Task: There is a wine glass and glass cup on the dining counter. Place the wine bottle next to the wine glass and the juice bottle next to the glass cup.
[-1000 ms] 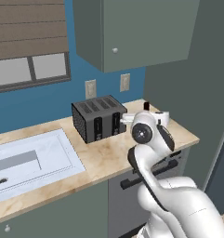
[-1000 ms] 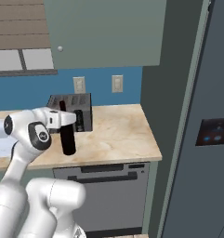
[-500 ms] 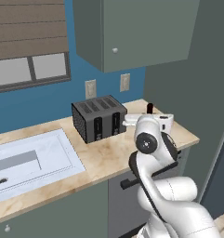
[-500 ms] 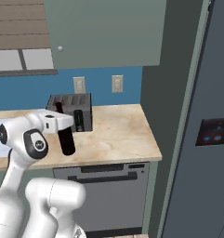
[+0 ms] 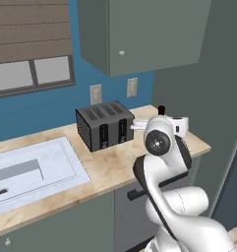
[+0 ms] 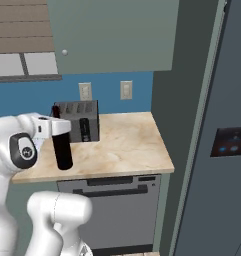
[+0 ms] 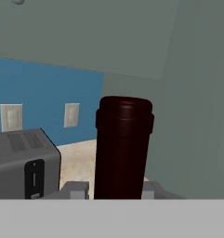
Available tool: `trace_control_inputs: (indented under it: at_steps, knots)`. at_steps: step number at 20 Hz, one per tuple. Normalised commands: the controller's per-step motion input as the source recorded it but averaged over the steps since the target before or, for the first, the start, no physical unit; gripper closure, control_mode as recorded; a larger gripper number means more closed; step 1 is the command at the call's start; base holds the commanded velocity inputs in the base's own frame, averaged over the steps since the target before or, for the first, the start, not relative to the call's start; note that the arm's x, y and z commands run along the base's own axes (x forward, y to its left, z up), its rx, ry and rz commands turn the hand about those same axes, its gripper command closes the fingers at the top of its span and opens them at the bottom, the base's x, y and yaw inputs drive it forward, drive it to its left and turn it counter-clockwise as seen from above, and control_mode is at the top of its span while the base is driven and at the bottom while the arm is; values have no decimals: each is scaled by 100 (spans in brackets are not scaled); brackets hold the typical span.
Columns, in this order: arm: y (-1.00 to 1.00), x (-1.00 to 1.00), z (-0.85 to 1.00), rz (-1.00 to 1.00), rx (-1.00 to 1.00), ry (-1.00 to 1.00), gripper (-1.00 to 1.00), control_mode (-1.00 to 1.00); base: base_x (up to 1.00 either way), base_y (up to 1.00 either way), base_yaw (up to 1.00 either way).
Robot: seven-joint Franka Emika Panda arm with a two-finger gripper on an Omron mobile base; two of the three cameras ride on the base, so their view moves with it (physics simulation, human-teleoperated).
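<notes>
Count on record: one wine bottle (image 6: 63, 150), one toaster (image 5: 105, 125), one sink (image 5: 31, 169), two wall outlets (image 6: 85, 91), one counter (image 6: 127, 145).

Blue wall (image 5: 51, 106), grey-green cabinets (image 5: 139, 34), beige worktop (image 6: 127, 145).

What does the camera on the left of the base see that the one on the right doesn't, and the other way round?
Only the left base view takes in the sink set into the worktop, and of the wine bottle just its dark red top above the white arm. Only the right base view shows the bottle's black body, held at the neck in the end effector, plus the tall dark panel with small lights at far right. Both show the toaster, the worktop, two wall sockets and the grey-green cupboard above.
</notes>
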Motion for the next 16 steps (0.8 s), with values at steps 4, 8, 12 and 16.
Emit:
trace_control_inputs:
  at_steps: [4,8,12,16]
  knots:
    - [1,-5,0,0,0,1,100,-100,0,0,0]
    - [0,0,0,0,0,0,100,-100,0,0,0]
    - [0,0,0,0,0,0,100,-100,0,0,0]
    - [0,0,0,0,0,0,100,-100,0,0,0]
